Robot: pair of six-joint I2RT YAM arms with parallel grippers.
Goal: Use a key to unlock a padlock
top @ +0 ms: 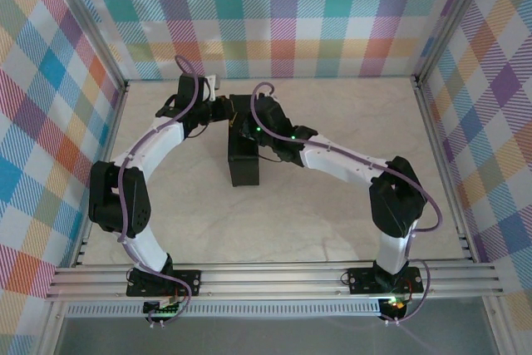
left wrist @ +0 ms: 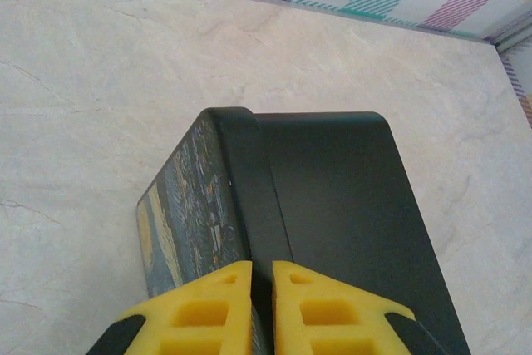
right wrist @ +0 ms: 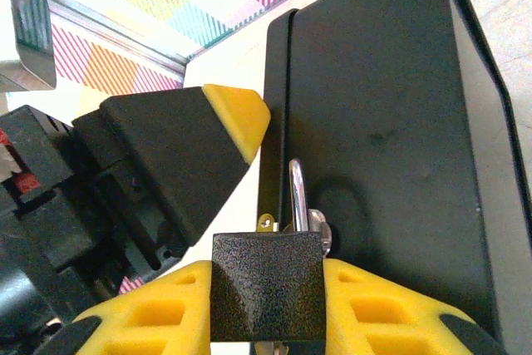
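The right tool (right wrist: 266, 309) pinched the padlock (right wrist: 266, 284) by its dark body, one yellow pad (right wrist: 150, 322) on each side, held against the front of the black box (right wrist: 374, 122) that rested on the pale worktop (left wrist: 83, 81). The padlock's long axis ran straight away from that tool. Its silvery shackle (right wrist: 296, 193) pointed forward, hooked at the box's closing seam, and its bottom face was turned back toward the right wrist. The left tool (left wrist: 262, 305) sat just beside the padlock on its left, jaws pressed almost together with only a thin slit, tip close to the seam. The key could not be made out in either tool. The keyway probably faced away from the left tool's tip, so that nearer arm would likely have to come round beneath the padlock.
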